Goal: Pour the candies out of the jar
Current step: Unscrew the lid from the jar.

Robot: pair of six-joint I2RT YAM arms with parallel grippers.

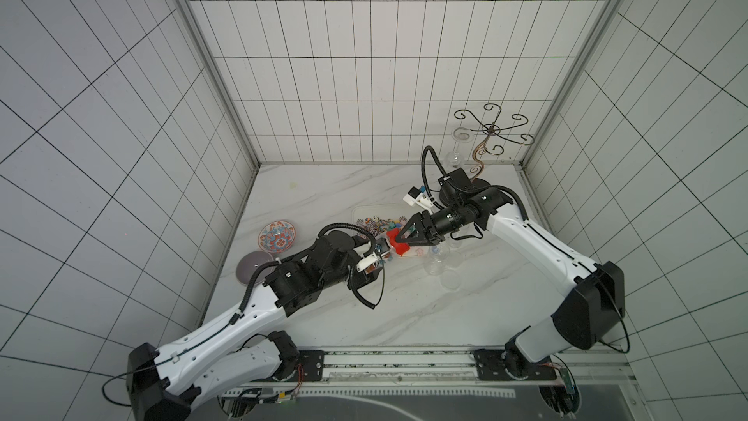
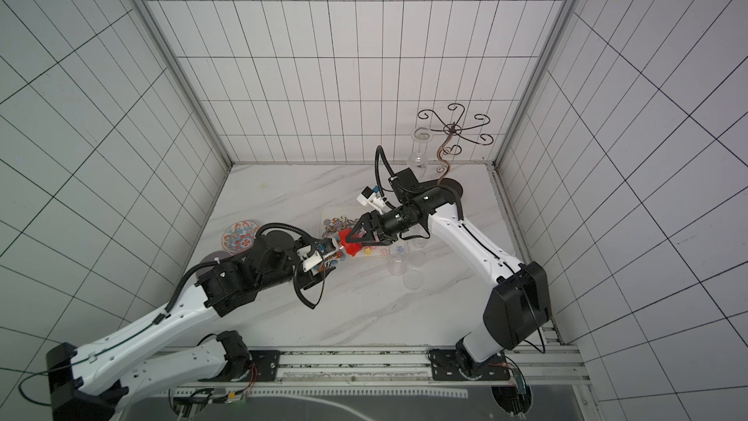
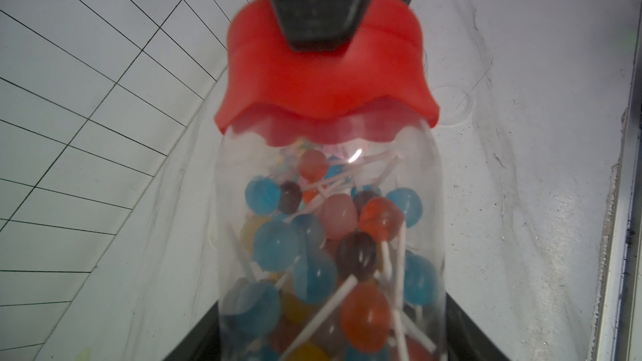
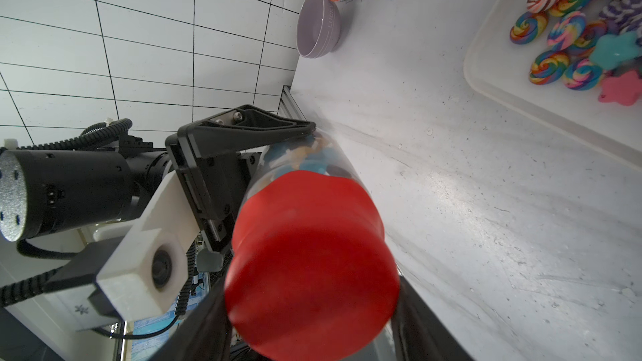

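I see the jar (image 3: 330, 223) held on its side over the worktop (image 1: 404, 317), mid-frame in both top views. It is packed with candies (image 3: 278, 248), ball lollipops on white sticks. Its red lid (image 3: 323, 74) is on. My left hand (image 1: 379, 257) grips the jar's body, and my right hand (image 1: 398, 241) is clamped across the lid. A clear tray (image 1: 358, 212) of swirl sweets sits just above them in the frame.

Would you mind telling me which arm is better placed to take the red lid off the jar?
The right: the right fingers press both sides of the red lid, while the left fingers are occupied holding the jar, with the candies inside.
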